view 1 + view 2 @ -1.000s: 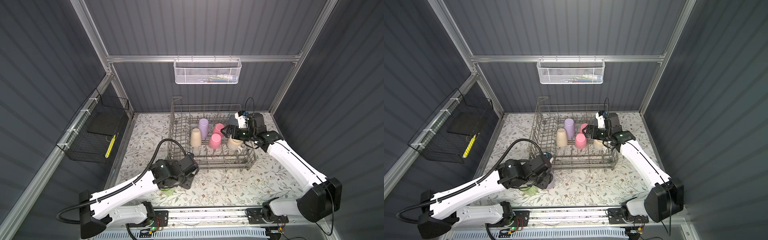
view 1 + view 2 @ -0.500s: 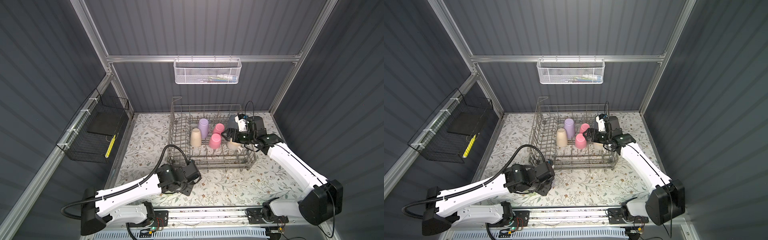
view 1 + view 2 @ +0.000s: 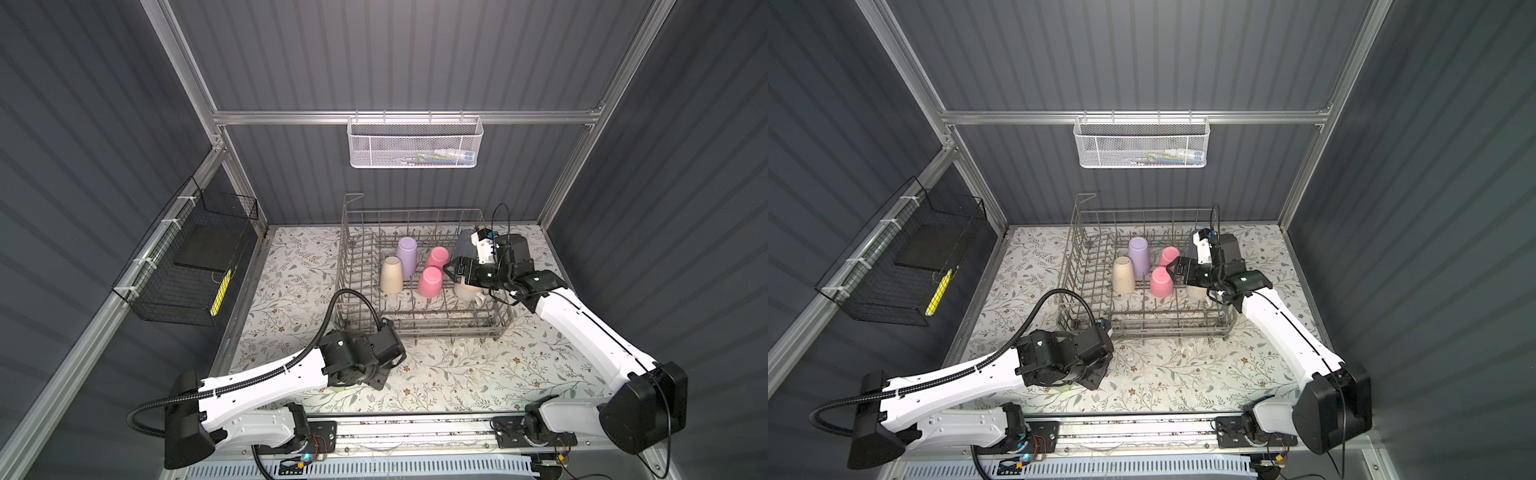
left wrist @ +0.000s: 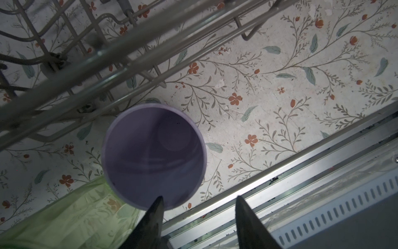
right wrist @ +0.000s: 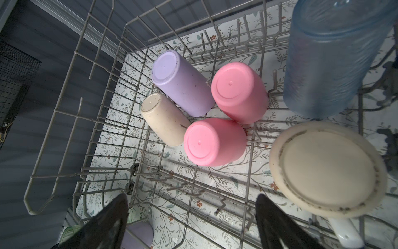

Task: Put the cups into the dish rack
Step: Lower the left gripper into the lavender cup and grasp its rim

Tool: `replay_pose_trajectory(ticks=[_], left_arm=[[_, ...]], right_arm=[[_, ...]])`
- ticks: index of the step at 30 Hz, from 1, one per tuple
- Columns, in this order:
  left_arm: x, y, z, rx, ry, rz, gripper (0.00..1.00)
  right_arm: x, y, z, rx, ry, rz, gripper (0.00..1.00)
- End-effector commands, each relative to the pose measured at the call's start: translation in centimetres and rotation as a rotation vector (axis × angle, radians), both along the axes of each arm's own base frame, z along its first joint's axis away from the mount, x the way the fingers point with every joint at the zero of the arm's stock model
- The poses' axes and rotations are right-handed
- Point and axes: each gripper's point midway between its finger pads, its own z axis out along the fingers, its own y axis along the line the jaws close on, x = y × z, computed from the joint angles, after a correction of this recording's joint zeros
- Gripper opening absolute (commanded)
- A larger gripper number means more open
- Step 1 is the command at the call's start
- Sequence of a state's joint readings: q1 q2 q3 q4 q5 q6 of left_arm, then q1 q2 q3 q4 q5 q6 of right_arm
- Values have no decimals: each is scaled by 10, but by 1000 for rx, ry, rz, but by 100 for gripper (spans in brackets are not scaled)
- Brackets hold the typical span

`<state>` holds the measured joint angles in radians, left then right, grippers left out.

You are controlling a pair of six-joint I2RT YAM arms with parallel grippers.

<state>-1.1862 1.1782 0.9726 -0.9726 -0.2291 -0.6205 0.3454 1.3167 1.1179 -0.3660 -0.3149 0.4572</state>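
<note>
In both top views the dish rack [image 3: 415, 323] [image 3: 1144, 330] sat at the middle of the frame on the flowered table [image 3: 478, 374]. Six cups stood in it, bottoms up. A lilac cup [image 3: 406, 250], a small cream cup [image 3: 391, 274], a back pink cup [image 3: 436, 257] and a front pink cup [image 3: 430, 281] were clustered at the rack's centre. A wide cream cup [image 5: 325, 170] and a clear blue cup [image 5: 329, 54] stood toward its right side, partly behind the right arm.

The right gripper [image 5: 191, 196] hung over the rack, just right of centre in the top views. Its fingers were spread wide, with nothing between them but the wires below.

The left gripper [image 4: 199, 198] was low at the lower middle of the top views, just in front of the rack's near left corner. Its fingers stood about half apart and gripped nothing. In the left wrist view one fingertip [image 4: 158, 201] lay over the rim of a second lilac cup [image 4: 154, 155], and the other was off to the side over the metal rail [image 4: 301, 172]. That cup stood mouth up on the table just outside the rack. A clear green cup [image 4: 64, 215] was right beside it, and I could not tell whether they touched.
</note>
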Motion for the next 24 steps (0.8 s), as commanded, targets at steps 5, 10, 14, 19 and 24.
replay_pose_trajectory(ticks=[5,10,14,19,24], left_arm=[[6,1,-13,78,-30,-43,54],[7,1,-19,101,-27,-48,54],[7,2,-25,110,-26,-46,50],[8,2,-29,114,-33,-42,41],[7,1,-32,104,-25,-46,32]], right_arm=[[-4,-4,3,15,-14,-9,92],[-6,-8,2,16,-13,-16,92],[-7,-10,1,20,-12,-21,92],[-6,-10,0,22,-9,-24,92],[-5,-10,1,23,-9,-25,92]])
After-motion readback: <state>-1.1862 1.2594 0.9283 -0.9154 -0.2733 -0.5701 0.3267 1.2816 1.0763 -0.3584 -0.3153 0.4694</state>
